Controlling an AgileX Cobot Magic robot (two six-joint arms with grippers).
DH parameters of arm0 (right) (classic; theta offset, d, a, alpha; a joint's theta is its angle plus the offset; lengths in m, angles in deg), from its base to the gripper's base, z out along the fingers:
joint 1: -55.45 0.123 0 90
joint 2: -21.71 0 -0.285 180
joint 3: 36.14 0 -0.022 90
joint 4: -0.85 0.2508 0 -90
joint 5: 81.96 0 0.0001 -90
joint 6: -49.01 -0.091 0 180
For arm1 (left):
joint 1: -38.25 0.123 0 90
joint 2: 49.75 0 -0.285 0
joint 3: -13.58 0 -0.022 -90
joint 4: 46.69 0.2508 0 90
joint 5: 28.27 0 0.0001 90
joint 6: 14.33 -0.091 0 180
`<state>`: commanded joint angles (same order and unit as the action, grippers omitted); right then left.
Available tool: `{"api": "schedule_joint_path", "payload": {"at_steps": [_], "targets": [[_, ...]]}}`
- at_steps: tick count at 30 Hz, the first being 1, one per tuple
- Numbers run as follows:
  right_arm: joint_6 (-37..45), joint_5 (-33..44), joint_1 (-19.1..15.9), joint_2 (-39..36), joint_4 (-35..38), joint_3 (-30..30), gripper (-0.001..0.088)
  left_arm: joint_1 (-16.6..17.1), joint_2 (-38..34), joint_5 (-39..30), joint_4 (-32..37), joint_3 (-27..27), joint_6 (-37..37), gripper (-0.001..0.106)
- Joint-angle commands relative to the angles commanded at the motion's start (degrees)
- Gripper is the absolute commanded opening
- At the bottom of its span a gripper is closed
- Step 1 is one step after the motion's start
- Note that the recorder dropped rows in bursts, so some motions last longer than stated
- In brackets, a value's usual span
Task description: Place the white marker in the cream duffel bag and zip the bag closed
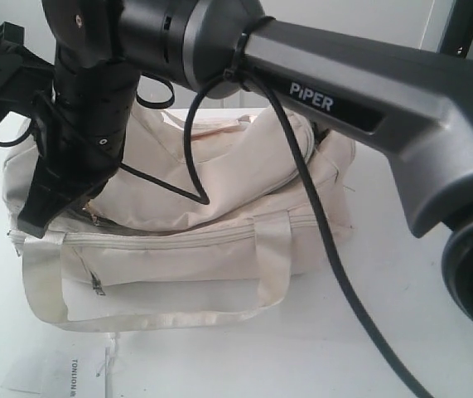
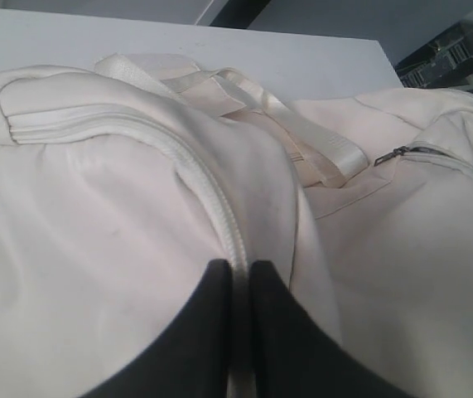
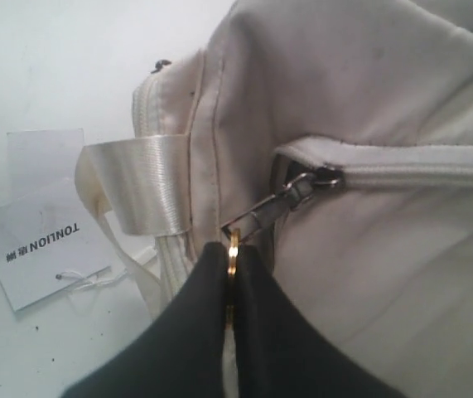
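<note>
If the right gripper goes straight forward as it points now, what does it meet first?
The metal zip pull, right ahead of the gold ring that its fingers pinch; behind that, probably the bag.

**Exterior view.** The right arm [image 1: 369,91] crossed the frame and covered the top of the cream duffel bag [image 1: 244,178], whose interior lay hidden under folded fabric. The paper tag [image 1: 79,369] was cut by the lower edge.

**Right wrist view.** The gold charm [image 3: 234,249] showed only as a thin edge inside the pressed-together right gripper [image 3: 230,265].

**Left wrist view.** The left gripper [image 2: 238,269] was cut off below. It appeared to pinch the zip seam [image 2: 219,207], though the contact itself was unclear.
</note>
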<state>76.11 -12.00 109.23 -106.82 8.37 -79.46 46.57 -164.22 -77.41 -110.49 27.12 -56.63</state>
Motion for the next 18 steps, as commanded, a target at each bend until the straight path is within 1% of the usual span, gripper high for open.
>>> {"api": "schedule_joint_path", "payload": {"at_steps": [18], "targets": [[2.3,0.0,0.0,1.2,0.5,0.0,0.0000,0.0,0.0,-0.1,0.1,0.0,0.0,0.000]]}}
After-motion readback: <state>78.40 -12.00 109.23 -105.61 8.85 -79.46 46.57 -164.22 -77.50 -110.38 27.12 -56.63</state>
